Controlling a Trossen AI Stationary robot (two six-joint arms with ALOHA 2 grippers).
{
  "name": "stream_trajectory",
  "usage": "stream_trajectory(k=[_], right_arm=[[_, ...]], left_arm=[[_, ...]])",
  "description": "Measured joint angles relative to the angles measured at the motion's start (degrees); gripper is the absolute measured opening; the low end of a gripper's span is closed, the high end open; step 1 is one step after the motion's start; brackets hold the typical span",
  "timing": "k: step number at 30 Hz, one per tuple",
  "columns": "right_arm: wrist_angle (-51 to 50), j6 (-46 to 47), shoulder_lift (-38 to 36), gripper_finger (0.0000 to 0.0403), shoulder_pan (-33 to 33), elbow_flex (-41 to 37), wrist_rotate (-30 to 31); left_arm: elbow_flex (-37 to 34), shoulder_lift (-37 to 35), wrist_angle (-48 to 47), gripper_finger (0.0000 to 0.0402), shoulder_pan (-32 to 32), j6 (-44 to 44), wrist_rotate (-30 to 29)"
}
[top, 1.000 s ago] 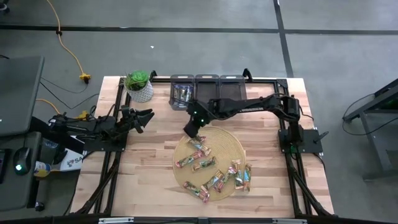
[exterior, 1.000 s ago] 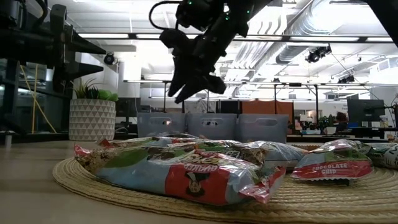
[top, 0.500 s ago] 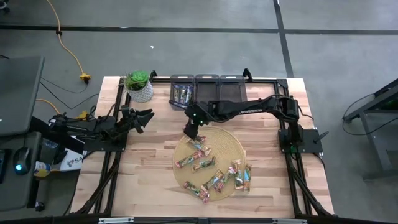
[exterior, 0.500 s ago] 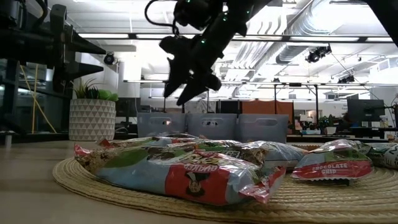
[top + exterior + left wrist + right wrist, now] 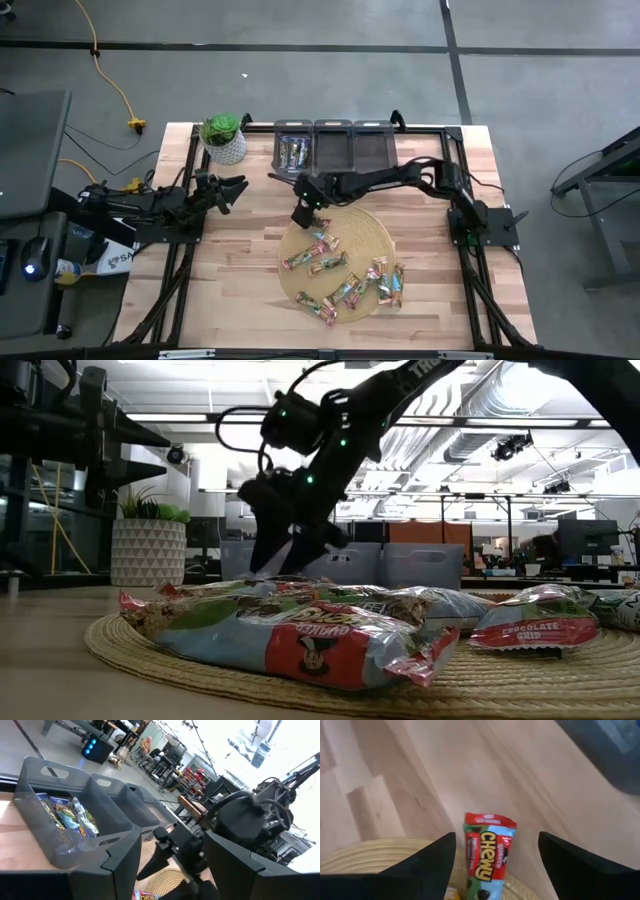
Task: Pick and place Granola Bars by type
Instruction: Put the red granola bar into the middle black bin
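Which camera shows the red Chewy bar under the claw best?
The right wrist view: the Chewy bar lies close and readable between the open right gripper's fingers. From above it's tiny; the low and left wrist views don't clearly show it.

Taking the round woven mat (image 5: 337, 252) as my mark: my right gripper (image 5: 300, 214) hangs over its far-left edge, fingers (image 5: 427, 865) spread wide, and the only thing between them is one red-and-green Chewy bar (image 5: 486, 855) lying half off the mat onto bare wood. Toward me from that bar the mat is crowded with more bars (image 5: 350, 285), leaving little room to set a finger down. Beyond the mat stand three grey bins (image 5: 334, 147) side by side, their walls a barrier at table height. Left of the mat the tabletop (image 5: 235, 260) is open wood, with a potted plant (image 5: 223, 137) far-left and my left gripper (image 5: 232, 190) waiting at the table's left edge.
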Motion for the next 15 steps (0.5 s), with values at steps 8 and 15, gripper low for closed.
stream_trajectory(k=[8, 15], right_arm=[[0.1, -2.0, 2.4, 0.0271, 0.6, 0.1, -1.4], [-0.1, -3.2, 2.8, 0.0261, 1.2, 0.2, 0.3]], left_arm=[[0.0, 0.0, 0.0, 0.0211, 0.0, 0.0, 0.2], [0.0, 0.0, 0.0, 0.0211, 0.0, 0.0, 0.2]])
